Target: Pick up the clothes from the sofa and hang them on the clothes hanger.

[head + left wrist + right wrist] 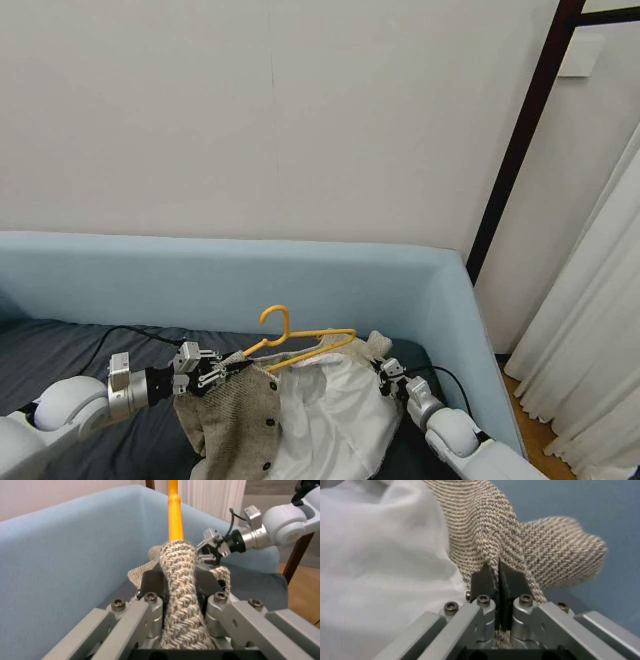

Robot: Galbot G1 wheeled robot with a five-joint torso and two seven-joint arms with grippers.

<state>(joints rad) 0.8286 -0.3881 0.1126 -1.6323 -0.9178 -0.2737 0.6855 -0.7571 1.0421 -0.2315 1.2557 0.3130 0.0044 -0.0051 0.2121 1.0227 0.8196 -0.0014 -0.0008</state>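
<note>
A beige knit cardigan (232,412) with a white lining (330,420) is only partly on a yellow hanger (300,345) above the sofa seat. My left gripper (212,374) is shut on the cardigan's left shoulder, where the knit fabric (181,588) is pinched between the fingers and the yellow hanger (174,513) runs away from it. My right gripper (388,377) is shut on the cardigan's right shoulder; the knit edge (492,543) is clamped between its black pads (481,579), beside the white lining (380,566). The right gripper (216,545) shows across the hanger in the left wrist view.
The light blue sofa back (230,285) and armrest (460,320) enclose a dark grey seat (60,350). A black door frame (515,150) and white curtains (600,340) stand to the right. A white wall is behind.
</note>
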